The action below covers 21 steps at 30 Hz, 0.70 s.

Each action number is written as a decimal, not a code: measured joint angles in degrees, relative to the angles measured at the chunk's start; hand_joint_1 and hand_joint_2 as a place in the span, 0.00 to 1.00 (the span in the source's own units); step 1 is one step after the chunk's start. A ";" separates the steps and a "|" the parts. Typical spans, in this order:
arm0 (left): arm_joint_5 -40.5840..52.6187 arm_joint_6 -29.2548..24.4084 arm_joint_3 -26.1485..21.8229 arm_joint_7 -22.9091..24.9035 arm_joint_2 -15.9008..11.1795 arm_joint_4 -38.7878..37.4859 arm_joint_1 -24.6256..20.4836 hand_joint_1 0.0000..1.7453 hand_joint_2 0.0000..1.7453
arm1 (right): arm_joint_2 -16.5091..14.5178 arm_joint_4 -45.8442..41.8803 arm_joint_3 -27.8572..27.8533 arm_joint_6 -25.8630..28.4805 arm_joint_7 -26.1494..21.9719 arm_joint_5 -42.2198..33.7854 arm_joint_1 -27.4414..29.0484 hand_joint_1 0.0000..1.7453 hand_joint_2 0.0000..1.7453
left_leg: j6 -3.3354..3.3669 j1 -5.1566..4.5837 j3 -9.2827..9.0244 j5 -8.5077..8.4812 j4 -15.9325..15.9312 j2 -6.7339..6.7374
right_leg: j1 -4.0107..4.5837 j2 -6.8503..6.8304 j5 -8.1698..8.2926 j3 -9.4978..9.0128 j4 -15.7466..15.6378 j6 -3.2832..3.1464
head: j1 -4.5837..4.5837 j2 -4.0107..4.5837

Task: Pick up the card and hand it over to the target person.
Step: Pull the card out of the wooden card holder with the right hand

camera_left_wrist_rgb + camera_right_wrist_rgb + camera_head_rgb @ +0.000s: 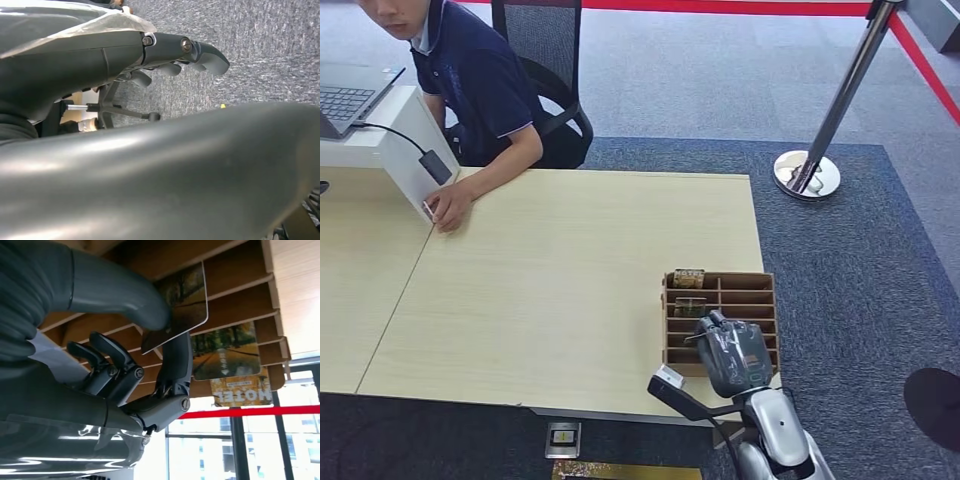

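My right hand [731, 355] is over the wooden card rack [750, 290] at the table's near right corner. In the right wrist view, the thumb [124, 290] and a finger [177, 360] of that hand [151, 365] pinch a card with an autumn-tree picture [185, 295], tilted at the rack's slats [241, 300]. Two more cards stand in further slots, one autumn [226, 352] and one marked HOTEL [241, 390] [688, 278]. The person [471, 80] sits at the table's far left, one hand [450, 208] resting on the top. My left hand [181, 50] hangs over carpet, holding nothing, fingers loosely extended.
A laptop [350, 95] sits on a white stand [403, 150] at the far left, with a cable and adapter. Behind the person is a black office chair [546, 60]. A chrome stanchion [807, 172] with red tape stands on the carpet to the far right.
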<state>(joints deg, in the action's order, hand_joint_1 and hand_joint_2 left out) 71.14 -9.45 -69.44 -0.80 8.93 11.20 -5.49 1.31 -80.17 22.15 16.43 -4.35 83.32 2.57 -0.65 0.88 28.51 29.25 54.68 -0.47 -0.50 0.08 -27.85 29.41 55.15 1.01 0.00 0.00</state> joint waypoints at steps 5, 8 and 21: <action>-0.02 0.07 -0.03 0.05 -0.03 0.02 -0.04 0.00 0.00 | 0.66 -3.04 0.22 -0.09 -0.14 0.43 1.13 1.00 1.00 | -0.01 0.00 0.02 0.01 0.00 0.03 | 0.00 0.04 0.00 0.03 0.01 -0.01 | 0.00 0.00; -0.15 0.17 -0.11 0.06 -0.10 0.02 -0.09 0.00 0.00 | 2.74 -8.12 1.23 0.26 -0.91 0.72 2.84 1.00 1.00 | -0.01 0.01 0.03 0.01 0.01 0.00 | 0.00 0.01 0.00 0.03 0.01 0.00 | 0.00 0.00; -0.55 0.31 -0.51 -0.38 0.15 0.06 -0.12 0.00 0.00 | 4.33 -13.74 4.89 -0.97 -3.14 -0.26 0.54 1.00 1.00 | -0.01 0.01 0.03 0.01 0.00 0.14 | 0.00 0.13 0.04 0.07 0.01 -0.02 | 0.00 0.00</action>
<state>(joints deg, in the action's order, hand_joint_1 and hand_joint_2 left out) 70.60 -9.14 -69.95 -1.18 9.08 11.27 -5.61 5.65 -93.91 27.04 15.46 -7.49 83.05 3.11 -0.65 0.89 28.54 29.26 54.68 -0.33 -0.49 0.21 -27.81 29.48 55.16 1.00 0.00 0.00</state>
